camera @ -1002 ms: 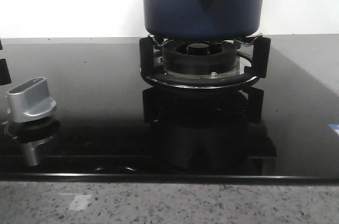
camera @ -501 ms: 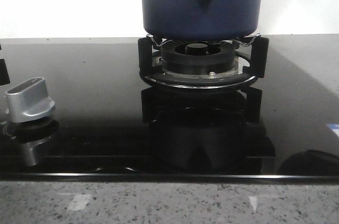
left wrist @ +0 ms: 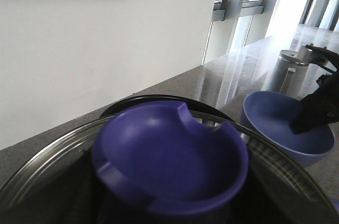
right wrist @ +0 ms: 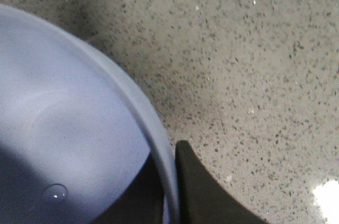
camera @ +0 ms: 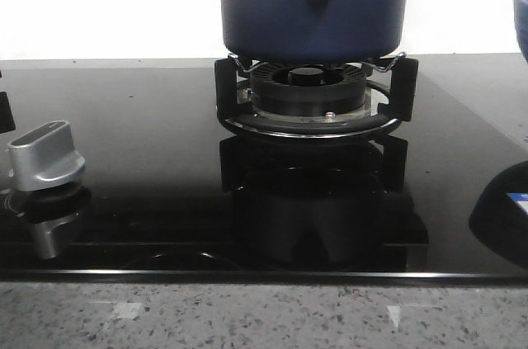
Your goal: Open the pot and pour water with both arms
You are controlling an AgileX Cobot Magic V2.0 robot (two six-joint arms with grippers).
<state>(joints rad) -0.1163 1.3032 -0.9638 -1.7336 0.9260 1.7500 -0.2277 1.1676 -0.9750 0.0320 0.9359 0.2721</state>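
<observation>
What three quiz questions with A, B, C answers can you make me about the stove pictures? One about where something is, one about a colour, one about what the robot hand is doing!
1. Where does the pot sit?
A. On the burner stand
B. On the speckled counter
C. Inside the bowl

2. What colour is the stove knob?
A. Red
B. Silver
C. Green

3. What is the right gripper doing?
A. Hanging wide open over the knob
B. Clamped on the bowl's rim
C. Gripping the burner

Answers: 1 A, the pot rests on the black burner stand in the front view. 2 B, the knob is shiny silver. 3 B, in the right wrist view one dark finger sits on each side of the light blue bowl rim.
</observation>
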